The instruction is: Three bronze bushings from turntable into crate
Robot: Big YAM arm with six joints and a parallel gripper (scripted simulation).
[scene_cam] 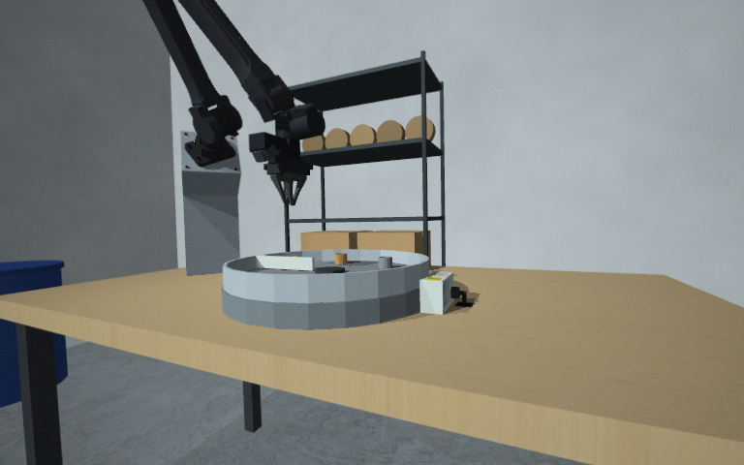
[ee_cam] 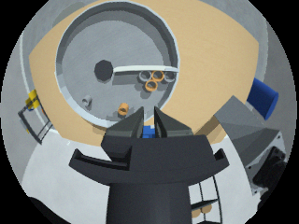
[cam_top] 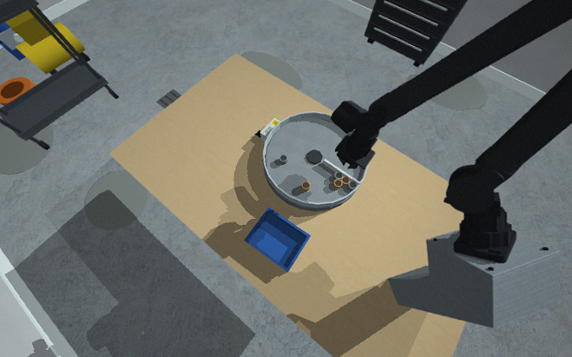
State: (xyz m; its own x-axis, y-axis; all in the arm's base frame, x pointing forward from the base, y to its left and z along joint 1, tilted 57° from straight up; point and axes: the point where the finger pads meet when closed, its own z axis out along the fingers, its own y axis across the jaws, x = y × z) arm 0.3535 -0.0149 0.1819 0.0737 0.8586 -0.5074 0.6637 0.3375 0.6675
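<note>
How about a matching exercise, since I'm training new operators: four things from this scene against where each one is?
Things:
1. hand
2. blue crate
3. white box
4. lone bronze bushing

Places:
A. on the turntable, apart from the cluster of bushings
B. on the table, right beside the turntable's rim
C. on the table, away from the turntable, no bushing in it
D. in the air above the turntable, shut and holding nothing

Pairs: 1-D, 2-C, 3-B, 4-A
</note>
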